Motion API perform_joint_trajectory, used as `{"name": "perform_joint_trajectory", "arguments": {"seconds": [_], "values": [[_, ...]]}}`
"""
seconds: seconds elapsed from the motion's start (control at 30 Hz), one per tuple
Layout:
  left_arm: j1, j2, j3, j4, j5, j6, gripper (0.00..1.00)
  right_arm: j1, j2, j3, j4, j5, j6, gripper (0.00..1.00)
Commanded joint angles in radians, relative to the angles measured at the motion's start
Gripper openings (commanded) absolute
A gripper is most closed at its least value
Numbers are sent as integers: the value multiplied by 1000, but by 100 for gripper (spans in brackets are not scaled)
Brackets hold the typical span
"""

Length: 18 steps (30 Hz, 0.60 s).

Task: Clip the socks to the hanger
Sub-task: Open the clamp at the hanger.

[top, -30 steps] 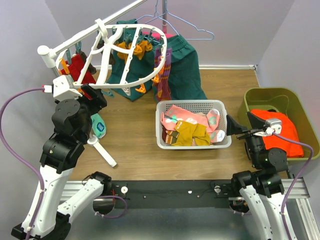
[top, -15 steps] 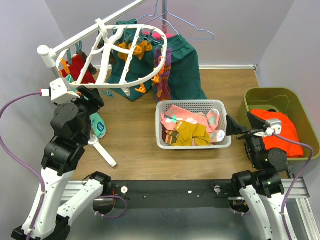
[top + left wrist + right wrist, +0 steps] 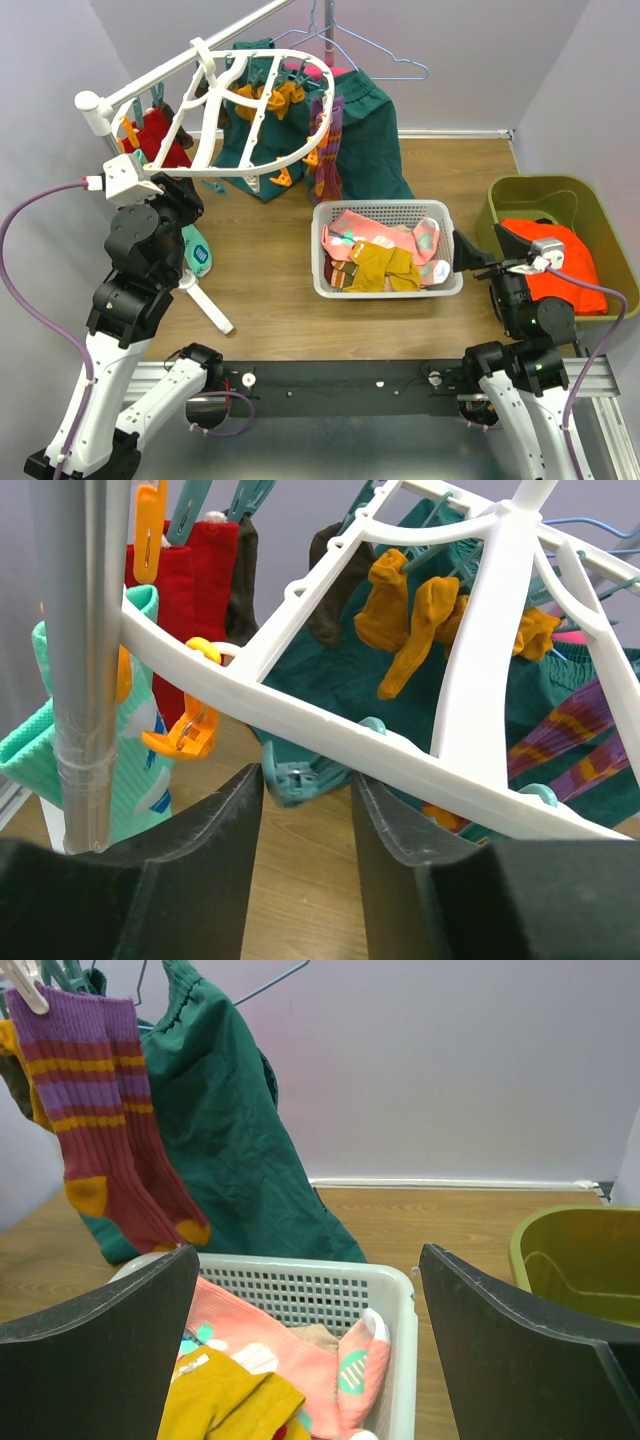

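Note:
The hanger, a white oval lattice frame with orange and teal clips, hangs tilted at the back left. On it hang a red sock, mustard socks and a maroon striped sock. More socks, pink with teal and mustard, lie in the white basket. My left gripper is under the hanger's near rim, open and empty, with a teal clip just past its fingertips. My right gripper is open wide and empty at the basket's right end.
A teal sock hangs low by the white rack leg. A grey pole stands close to my left finger. A dark green garment on wire hangers hangs behind the basket. A green bin holds an orange cloth.
My left gripper has partly closed under the hanger's near rim. The right arm, basket and socks have not moved.

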Motion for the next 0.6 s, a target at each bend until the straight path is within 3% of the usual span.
{"name": "perform_joint_trajectory", "arguments": {"seconds": [0.0, 0.2, 0.57], "values": [[7, -2, -2, 32, -35, 17, 45, 9, -13, -11, -5, 13, -8, 100], [7, -3, -1, 33, -27, 23, 34, 7, -9, -10, -8, 10, -10, 100], [7, 14, 30, 1, 46, 14, 4, 9, -2, -7, -3, -36, -11, 100]]}}
